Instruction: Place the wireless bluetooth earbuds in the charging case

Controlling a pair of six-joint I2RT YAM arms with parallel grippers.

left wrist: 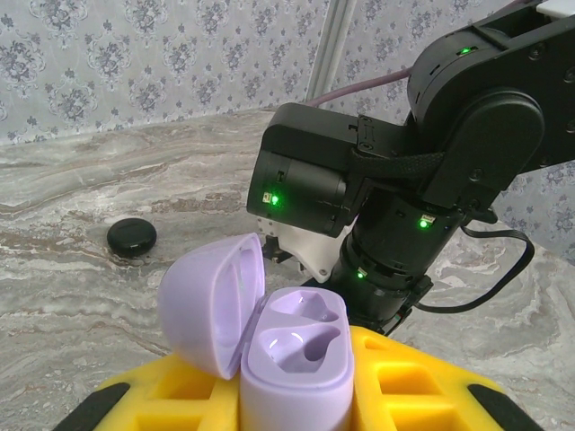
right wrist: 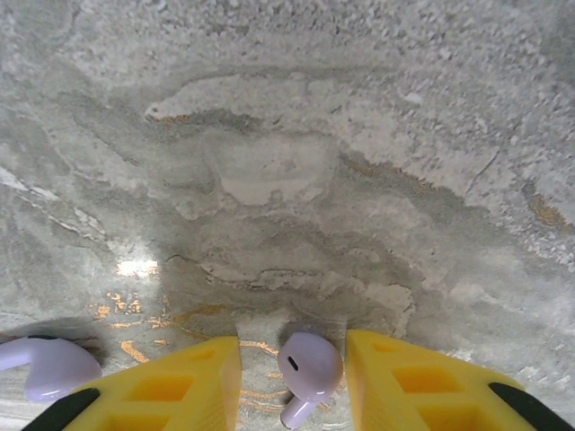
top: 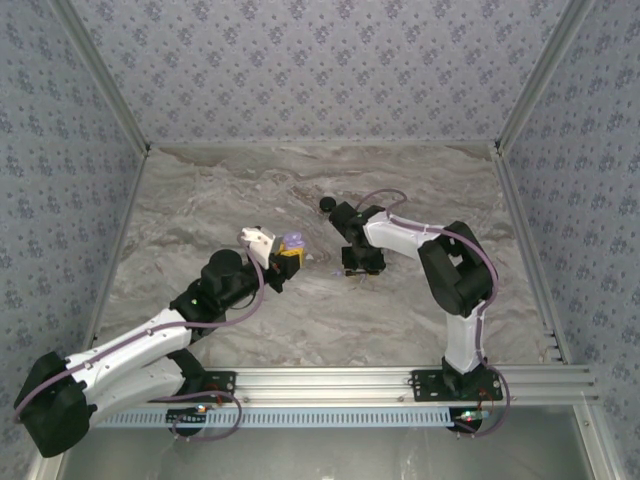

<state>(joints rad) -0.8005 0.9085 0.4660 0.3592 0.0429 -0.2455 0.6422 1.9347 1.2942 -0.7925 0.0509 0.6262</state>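
Lilac charging case (left wrist: 292, 359), lid open, clamped upright between yellow fingers (left wrist: 413, 386) of left gripper (top: 287, 250), marble table (top: 200, 200) beneath. Right gripper (right wrist: 294, 382) down at table, jaws parted around one lilac earbud (right wrist: 312, 364) lying between them: gap on picture-left side, other finger just beside it. Second lilac earbud (right wrist: 49, 366) lies outside the picture-left finger. Black puck (left wrist: 131, 238) on table beyond case

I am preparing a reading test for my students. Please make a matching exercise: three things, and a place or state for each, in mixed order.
1 lilac case
2 black puck
3 earbud

a round and flat, on the table
b between the jaws of the right gripper
c lid open, in the left gripper

Pairs: 1-c, 2-a, 3-b
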